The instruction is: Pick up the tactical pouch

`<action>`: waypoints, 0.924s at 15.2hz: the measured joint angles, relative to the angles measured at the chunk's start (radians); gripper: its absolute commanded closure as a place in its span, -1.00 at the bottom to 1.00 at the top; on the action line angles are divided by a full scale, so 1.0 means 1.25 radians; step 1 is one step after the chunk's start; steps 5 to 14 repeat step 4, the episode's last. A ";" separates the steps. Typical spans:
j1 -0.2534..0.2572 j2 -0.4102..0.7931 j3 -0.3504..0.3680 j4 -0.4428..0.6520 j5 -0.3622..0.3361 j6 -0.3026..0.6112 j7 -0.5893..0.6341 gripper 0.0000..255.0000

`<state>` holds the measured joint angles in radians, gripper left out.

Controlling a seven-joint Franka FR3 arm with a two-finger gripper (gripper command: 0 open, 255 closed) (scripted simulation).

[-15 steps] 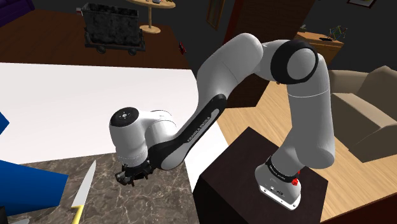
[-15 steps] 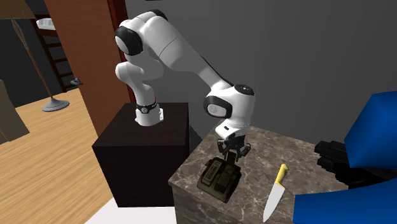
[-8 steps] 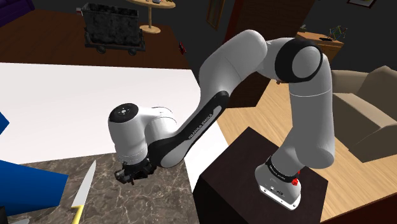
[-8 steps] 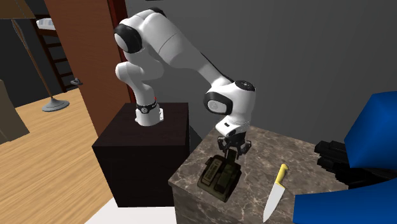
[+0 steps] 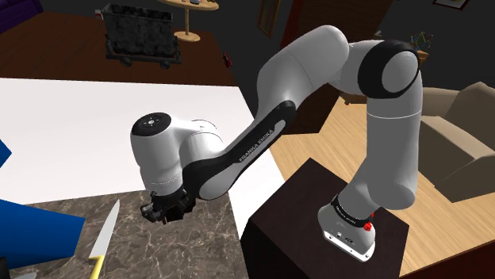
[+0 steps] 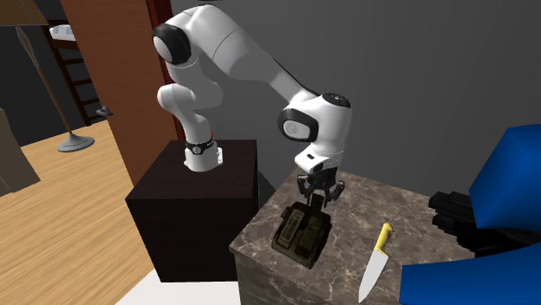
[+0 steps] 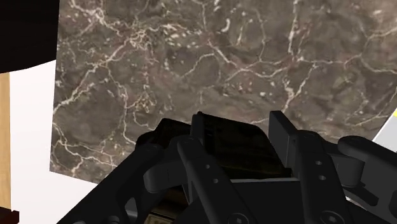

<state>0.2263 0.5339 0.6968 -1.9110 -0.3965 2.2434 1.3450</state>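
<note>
The gripper (image 6: 316,201) hung over the brown marbled counter (image 6: 406,210), near the edge closest to the dark stand (image 6: 192,201). Its fingers (image 7: 282,132) were drawn in partway and clasped the upper end of the olive-dark tactical pouch (image 6: 301,232). In the wrist view the pouch (image 7: 238,151) sat squarely between them, touching both. From the second exterior view the pouch hung tilted below the gripper, its lower end over the counter. Whether that end rested on the stone could not be told. A knife (image 6: 374,260) with a yellow handle lay on the counter near the pouch, apart from it.
</note>
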 measured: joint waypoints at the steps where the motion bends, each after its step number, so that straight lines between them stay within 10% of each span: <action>1: -0.004 -0.008 0.005 0.001 0.006 -0.007 -0.004 1.00; 14: -0.011 -0.024 0.015 0.007 0.020 -0.027 -0.012 1.00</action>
